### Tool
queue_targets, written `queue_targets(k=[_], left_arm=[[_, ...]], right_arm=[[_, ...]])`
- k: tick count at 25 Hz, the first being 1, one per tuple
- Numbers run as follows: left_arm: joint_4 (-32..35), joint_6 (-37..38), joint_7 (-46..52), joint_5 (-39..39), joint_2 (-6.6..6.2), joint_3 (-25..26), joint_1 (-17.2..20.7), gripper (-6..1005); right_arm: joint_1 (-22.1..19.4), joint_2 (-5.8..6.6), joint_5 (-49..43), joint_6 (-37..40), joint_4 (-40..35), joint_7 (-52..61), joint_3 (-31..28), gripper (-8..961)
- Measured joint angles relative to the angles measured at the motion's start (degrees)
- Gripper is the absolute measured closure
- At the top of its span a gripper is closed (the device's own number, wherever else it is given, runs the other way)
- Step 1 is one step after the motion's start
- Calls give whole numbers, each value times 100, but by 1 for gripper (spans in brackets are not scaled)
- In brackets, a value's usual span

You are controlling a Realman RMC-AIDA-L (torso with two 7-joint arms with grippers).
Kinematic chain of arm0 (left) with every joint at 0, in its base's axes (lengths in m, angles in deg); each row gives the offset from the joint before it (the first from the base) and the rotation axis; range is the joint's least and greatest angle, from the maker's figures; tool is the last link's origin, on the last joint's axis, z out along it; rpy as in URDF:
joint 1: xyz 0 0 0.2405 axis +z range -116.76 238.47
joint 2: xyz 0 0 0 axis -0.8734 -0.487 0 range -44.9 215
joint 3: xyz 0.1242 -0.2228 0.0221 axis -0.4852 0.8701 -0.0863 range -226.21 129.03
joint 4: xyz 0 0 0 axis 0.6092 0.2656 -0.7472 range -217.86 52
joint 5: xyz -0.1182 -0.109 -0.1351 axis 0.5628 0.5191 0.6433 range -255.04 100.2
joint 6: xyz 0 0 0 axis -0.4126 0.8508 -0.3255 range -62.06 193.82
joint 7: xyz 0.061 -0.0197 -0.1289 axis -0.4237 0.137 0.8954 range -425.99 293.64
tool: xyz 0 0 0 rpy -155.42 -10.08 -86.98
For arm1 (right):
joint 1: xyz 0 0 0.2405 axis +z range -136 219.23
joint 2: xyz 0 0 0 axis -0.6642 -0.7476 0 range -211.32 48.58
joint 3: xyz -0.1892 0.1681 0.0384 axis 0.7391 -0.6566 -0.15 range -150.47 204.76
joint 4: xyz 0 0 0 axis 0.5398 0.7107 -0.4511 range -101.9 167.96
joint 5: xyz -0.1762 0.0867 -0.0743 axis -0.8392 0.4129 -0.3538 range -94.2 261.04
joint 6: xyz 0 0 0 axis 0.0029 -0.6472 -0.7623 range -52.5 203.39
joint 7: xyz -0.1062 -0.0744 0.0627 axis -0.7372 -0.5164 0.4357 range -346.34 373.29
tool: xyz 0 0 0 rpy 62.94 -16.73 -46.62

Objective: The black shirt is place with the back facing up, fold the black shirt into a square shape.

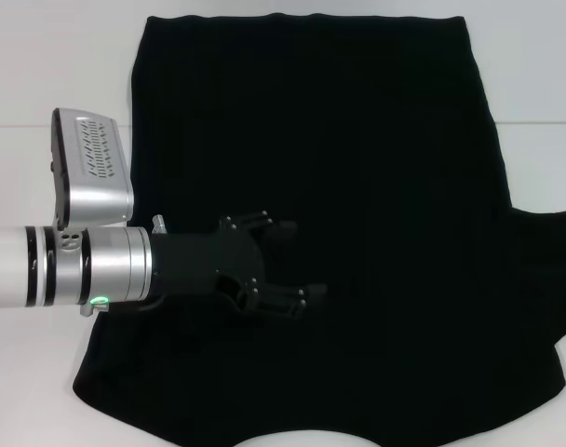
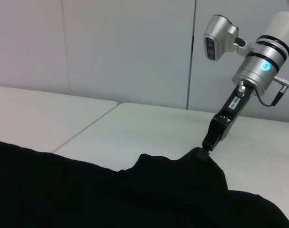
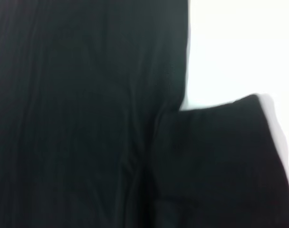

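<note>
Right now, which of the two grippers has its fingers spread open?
The left gripper, open above the black shirt's middle; the right gripper is closed, pinching a raised fold at its edge.

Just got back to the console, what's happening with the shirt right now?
The black shirt lies spread flat on the white table. The left pincer is over the shirt's left part, fingers spread open, holding nothing. The right pincer is out of the head view; the left wrist view shows it pinching up a peak of fabric at the shirt's edge. The fold seems barely begun.
</note>
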Motion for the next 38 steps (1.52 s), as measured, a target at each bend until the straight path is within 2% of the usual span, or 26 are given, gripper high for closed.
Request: queue_targets(k=[7,13,24,27,31,36,38], left_arm=[[10,-3,256,7,0,6,0,37],[13,21,376,25,7,5,0,37],[-21,39,471,68,9,5,0,38],[-10,45,520,72,9,12,7,38],[7,80,602,76,-1,146,16,38],[11,124,610,75,-7,263,39,38],[12,140,613,75,-8,288,50,38]], right_arm=[[-11,0,-1,-84,-296,-377,-6,920],[-38,73,-5,-87,-492,-392,3,900],[43,65,-41,141,-655,-458,35,863],[177,-19,-29,297,-770,-507,38,853],[534,-220,-17,534,-946,-556,145,840],[1092,-458,-48,572,-877,-479,896,823],[1218,-513,-74,642,-870,-408,1234,817]])
